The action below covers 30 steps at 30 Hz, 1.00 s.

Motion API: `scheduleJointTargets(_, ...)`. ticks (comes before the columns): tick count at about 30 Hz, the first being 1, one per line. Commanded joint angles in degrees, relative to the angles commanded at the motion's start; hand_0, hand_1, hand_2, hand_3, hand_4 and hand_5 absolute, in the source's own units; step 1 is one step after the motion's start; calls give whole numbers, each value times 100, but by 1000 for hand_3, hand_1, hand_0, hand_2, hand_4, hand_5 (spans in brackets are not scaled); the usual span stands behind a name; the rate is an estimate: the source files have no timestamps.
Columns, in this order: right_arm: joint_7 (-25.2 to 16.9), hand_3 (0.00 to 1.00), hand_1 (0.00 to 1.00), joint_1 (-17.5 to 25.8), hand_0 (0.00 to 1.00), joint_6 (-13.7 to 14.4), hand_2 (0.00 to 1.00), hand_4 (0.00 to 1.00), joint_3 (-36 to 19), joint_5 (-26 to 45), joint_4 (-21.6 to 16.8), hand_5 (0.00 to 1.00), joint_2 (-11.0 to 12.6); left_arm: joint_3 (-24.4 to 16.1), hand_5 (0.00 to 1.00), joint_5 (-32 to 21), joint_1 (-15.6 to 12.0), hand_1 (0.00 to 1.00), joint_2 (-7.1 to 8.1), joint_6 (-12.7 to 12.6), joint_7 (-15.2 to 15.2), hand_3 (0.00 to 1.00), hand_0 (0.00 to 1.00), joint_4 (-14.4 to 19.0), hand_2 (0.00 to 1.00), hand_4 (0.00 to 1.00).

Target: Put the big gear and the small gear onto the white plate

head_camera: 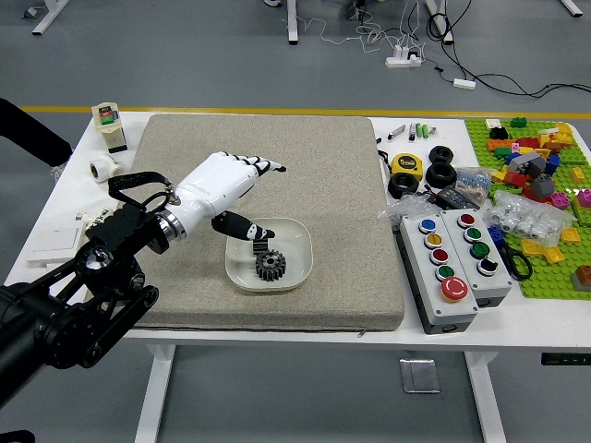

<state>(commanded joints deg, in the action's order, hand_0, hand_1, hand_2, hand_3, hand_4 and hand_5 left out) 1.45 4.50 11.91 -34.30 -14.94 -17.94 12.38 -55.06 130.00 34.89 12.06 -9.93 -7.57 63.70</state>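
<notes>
Stretching its long fingers [242,164] outward, the robot's white-and-black left hand [218,192] is hovering above a grey-beige fabric mat [346,221], which is covering much of the white tabletop [388,341]. The hand is holding nothing; its black thumb [242,226] is pointing over the plate, leaving a wide gap to the other fingers. Black arm segments are reaching in behind the hand from the left.

Below the hand and slightly to its right, a white, rounded-square plate [298,236] is resting on the mat. Both dark toothed gears are sitting inside it: the big gear [271,266] is showing its round face nearer the robot, while the small gear [260,246] is sitting just beyond it, right under the tip of the thumb. Whether the thumb and the small gear are touching, I cannot tell.

Well to the right of the hand, a yellow tape measure [406,165] is lying near some small black wheels [441,174]. Nearer the robot from these, two grey control boxes with coloured buttons [432,293] are standing side by side, and farther right a green baseplate [551,280] is carrying colourful toy bricks [531,166]. Beyond the hand, on its left, a white pipe fitting [105,168] is lying by the mat, and a person's black-clad leg [32,134] is showing past the tabletop's edge.
</notes>
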Motion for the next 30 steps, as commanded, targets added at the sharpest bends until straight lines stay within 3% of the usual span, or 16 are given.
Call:
scheduleJointTargets(2, 0, 784, 805, 11, 765, 0, 837, 944, -3, -7, 1, 796, -2, -321, 376, 0, -183, 697, 11, -19, 39, 844, 534, 130, 850, 998)
scheduleJointTargets(3, 0, 784, 806, 12, 765, 0, 837, 945, -3, -8, 2, 797, -3, -363, 398, 0, -202, 614, 13, -22, 44, 682, 445, 143, 712, 950)
scheduleJointTargets(7, 0, 784, 806, 43, 765, -1, 837, 945, -31, -19, 4, 797, -10, -979, 398, -548, -648, 614, 12, -117, 134, 682, 445, 465, 712, 950)
scheduleJointTargets(10, 2, 783, 806, 69, 765, 1, 837, 945, -32, -26, 11, 797, -24, -1520, 451, -1293, -1098, 608, -43, -162, 269, 652, 443, 777, 697, 918)
scheduleJointTargets(13, 2, 783, 806, 81, 765, -1, 837, 945, -24, -19, 15, 797, -31, -1778, 451, -1978, -1345, 608, -69, -128, 316, 652, 443, 893, 697, 918)
scheduleJointTargets(14, 3, 783, 806, 86, 765, -3, 837, 945, -23, -16, 19, 797, -36, -1909, 451, -2239, -1495, 608, -65, 1, 354, 652, 443, 929, 697, 918)
scheduleJointTargets(15, 3, 783, 806, 87, 764, -4, 837, 944, -23, -15, 20, 796, -38, -1951, 616, -2463, -1548, 671, -64, 43, 364, 733, 546, 939, 751, 916)
scheduleJointTargets(20, 3, 783, 806, 108, 764, -6, 837, 944, -20, -22, 32, 796, -52, -2508, 616, -3654, -2017, 671, -29, 559, 382, 733, 546, 996, 751, 916)
scheduleJointTargets(21, 3, 783, 805, 111, 765, -7, 836, 944, -22, -25, 34, 796, -53, -2661, 870, -3915, -2116, 789, -25, 669, 369, 831, 722, 1011, 863, 972)
scheduleJointTargets(26, 3, 783, 805, 130, 765, -7, 836, 944, -46, -33, 39, 796, -62, -3142, 870, -5107, -2501, 789, 5, 1097, 271, 831, 722, 1162, 863, 972)
scheduleJointTargets(27, 2, 783, 806, 135, 765, -7, 836, 944, -54, -37, 39, 796, -64, -3223, 967, -5367, -2579, 838, 1, 1154, 237, 843, 776, 1206, 904, 992)
scheduleJointTargets(30, 2, 783, 806, 143, 765, -10, 836, 944, -61, -39, 40, 796, -67, -3353, 967, -6075, -2695, 838, -38, 1230, 176, 843, 776, 1284, 904, 992)
